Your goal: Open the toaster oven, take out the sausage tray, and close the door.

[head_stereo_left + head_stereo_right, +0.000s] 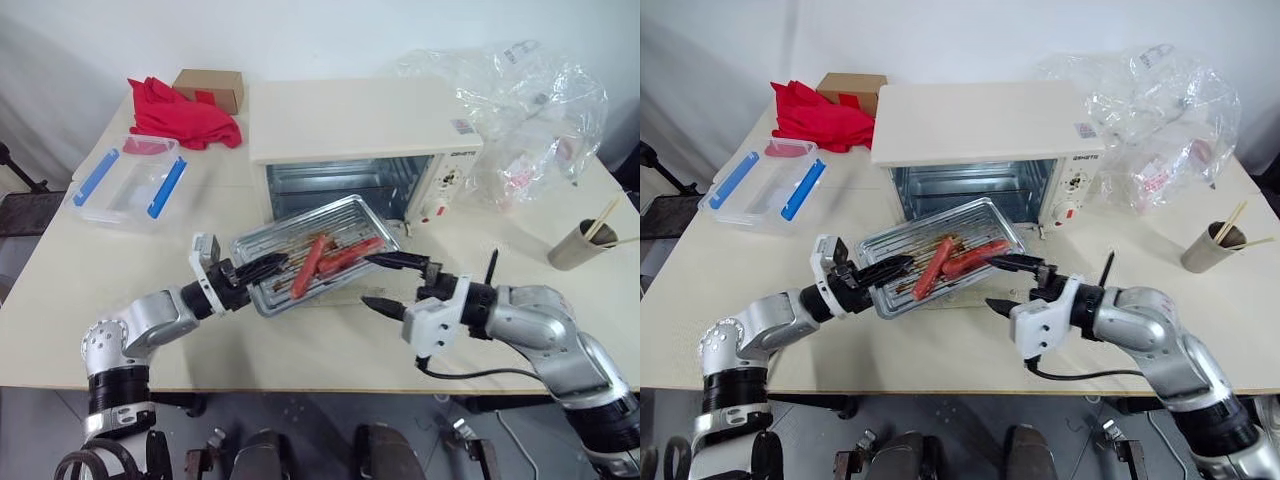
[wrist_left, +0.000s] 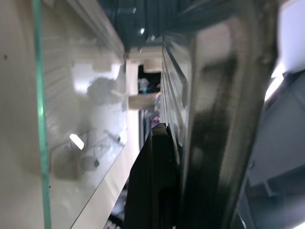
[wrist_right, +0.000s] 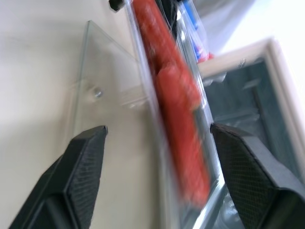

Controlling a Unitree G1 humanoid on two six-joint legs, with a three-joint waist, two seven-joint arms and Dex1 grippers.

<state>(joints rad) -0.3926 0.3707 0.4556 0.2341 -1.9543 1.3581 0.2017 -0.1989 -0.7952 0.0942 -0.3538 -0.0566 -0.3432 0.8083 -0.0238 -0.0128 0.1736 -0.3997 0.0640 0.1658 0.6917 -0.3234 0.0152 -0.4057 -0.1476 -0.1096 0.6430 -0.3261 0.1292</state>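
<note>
While L tool (image 1: 262,268) grips sausage tray (image 1: 318,252), R tool (image 1: 392,282) gapes.

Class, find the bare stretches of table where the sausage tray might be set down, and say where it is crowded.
Bare table: near the front edge, below the clear box with blue clips; also between toaster oven and paper cup. Crowded: directly before the oven, where sausage tray and open door sit.

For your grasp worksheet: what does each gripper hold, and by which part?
Left gripper clamps the sausage tray by its left rim. Right gripper is open around the right edge, holding nothing.
</note>
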